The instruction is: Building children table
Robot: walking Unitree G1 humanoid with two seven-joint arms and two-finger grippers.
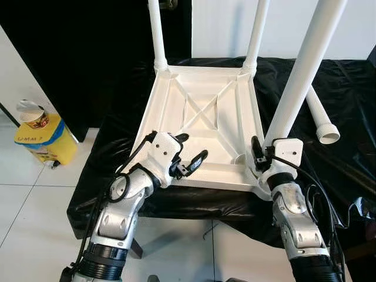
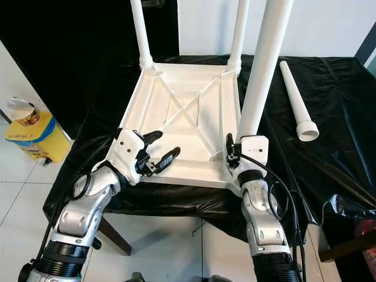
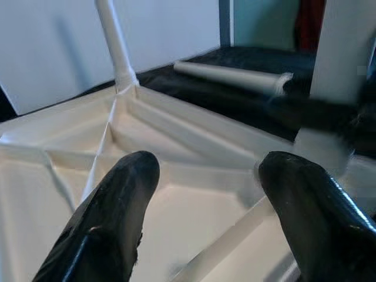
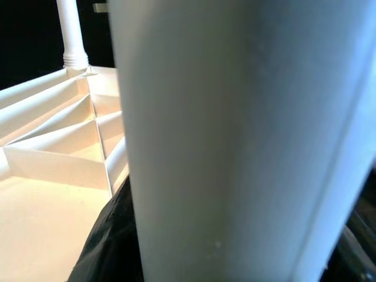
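A white children's table lies upside down on a black-draped surface. Two white legs stand in its far corners. My right gripper is shut on a third white leg, held upright at the near right corner; in the right wrist view this leg sits close against the dark fingers. My left gripper hovers open over the near left part of the ribbed underside, holding nothing. A fourth leg lies loose on the cloth to the right.
A yellow bin with a cup on top stands on the white tile floor at the left. The black cloth hangs over the front edge of the surface. Cables trail near my right arm.
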